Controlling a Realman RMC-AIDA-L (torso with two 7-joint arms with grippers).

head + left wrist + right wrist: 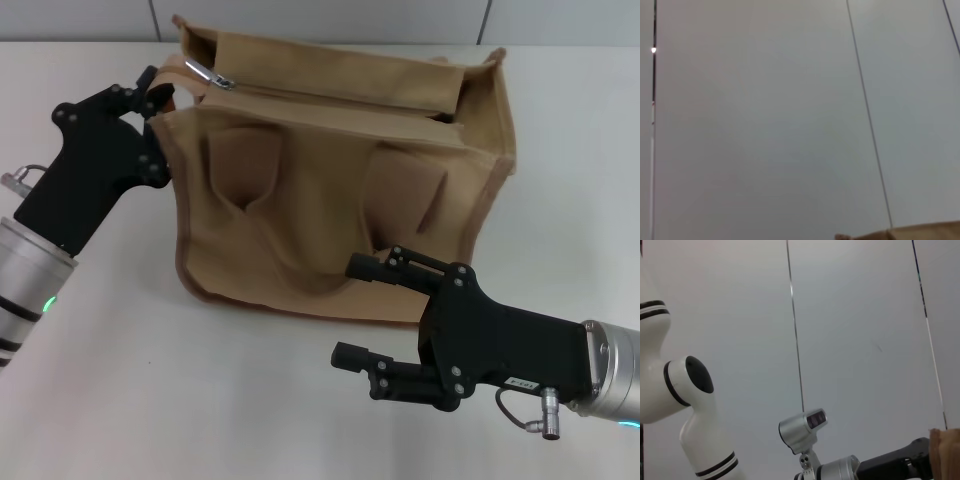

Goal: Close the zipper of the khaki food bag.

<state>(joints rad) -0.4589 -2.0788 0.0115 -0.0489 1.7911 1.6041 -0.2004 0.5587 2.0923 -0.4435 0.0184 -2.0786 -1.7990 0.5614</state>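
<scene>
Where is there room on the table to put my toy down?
Bare table lies in front of the bag, between the left gripper and the right gripper. More lies right of the bag. It is crowded close to the bag's front.

We see a white tabletop (250, 400) spreading beneath the right gripper (348, 310) and under the left gripper (152, 88). Beyond both, at the table's far edge, stands a pale grey panelled wall (320, 20). Its thin dark seams (867, 115) run upright behind the left gripper, and we see more of them (795, 325) behind the right.
</scene>
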